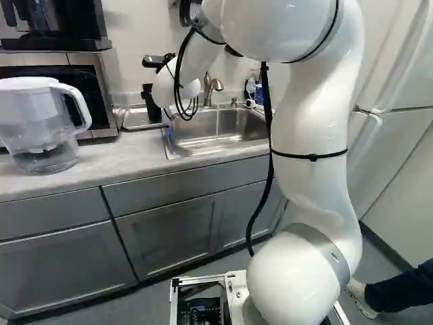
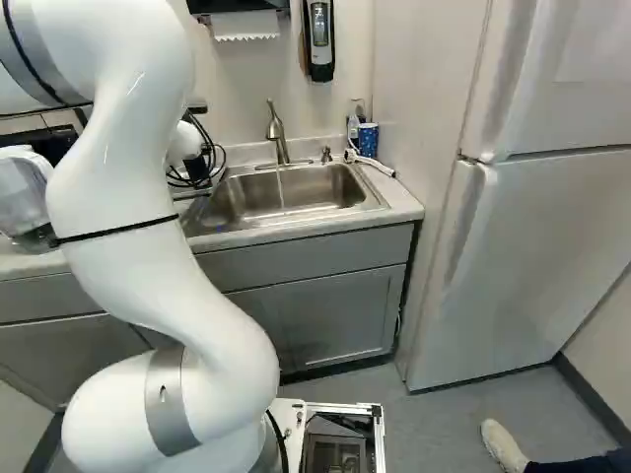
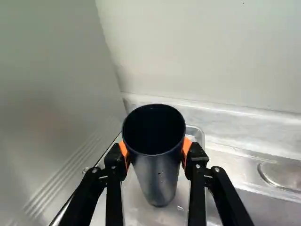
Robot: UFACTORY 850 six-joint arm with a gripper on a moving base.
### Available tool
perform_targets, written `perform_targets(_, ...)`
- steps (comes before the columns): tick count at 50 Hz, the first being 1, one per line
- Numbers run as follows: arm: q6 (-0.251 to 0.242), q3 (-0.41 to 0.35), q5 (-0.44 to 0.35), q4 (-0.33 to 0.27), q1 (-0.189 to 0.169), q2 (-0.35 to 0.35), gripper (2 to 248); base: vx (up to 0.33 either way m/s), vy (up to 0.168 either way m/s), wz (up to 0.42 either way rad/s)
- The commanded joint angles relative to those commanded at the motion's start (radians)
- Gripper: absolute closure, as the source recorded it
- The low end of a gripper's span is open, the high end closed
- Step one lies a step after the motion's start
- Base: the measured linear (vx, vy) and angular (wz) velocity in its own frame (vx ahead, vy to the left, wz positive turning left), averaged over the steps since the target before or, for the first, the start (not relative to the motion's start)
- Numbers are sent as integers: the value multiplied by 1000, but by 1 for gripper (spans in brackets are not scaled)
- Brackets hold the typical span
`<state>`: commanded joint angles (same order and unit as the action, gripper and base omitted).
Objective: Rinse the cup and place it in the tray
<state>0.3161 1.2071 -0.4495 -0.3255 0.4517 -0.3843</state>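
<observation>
My pincer (image 1: 150,96) is closed on the dark cup (image 3: 155,165), with an orange pad (image 3: 123,149) against each side. The cup is right between my two fingers, open end up and a bit tilted in the wrist view. It is too dark inside to see the bottom. The cup is over the metal tray (image 3: 196,134), and I can't tell if it touches. The cup and my fingers hide some of the tray, which is near the counter's (image 1: 122,156) back edge, between the microwave (image 1: 101,95) and the sink (image 2: 286,192). Water runs from the tap (image 2: 277,133) into the sink. The clear pitcher (image 1: 40,128) is cut off in the left base view. The wall box (image 2: 318,39) has marks too small to read.
</observation>
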Motion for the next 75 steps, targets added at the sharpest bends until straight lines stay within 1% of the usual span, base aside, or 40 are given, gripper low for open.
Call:
perform_targets(3,0,0,0,0,0,0,126,0,0,0)
perform_targets(4,0,0,0,0,0,0,112,0,0,0)
perform_targets(8,0,0,0,0,0,0,112,0,0,0)
perform_targets(9,0,0,0,0,0,0,79,0,0,0)
perform_targets(13,0,0,0,0,0,0,79,0,0,0)
perform_targets(14,0,0,0,0,0,0,44,0,0,0)
perform_targets(19,0,0,0,0,0,0,44,0,0,0)
perform_targets(20,0,0,0,0,0,0,8,0,0,0)
perform_targets(24,0,0,0,0,0,1,8,0,0,0)
perform_targets(25,0,0,0,0,0,2,3,0,0,0)
perform_targets(62,0,21,1,0,0,48,3,0,0,0)
perform_targets(75,0,31,1,27,0,63,3,0,0,0)
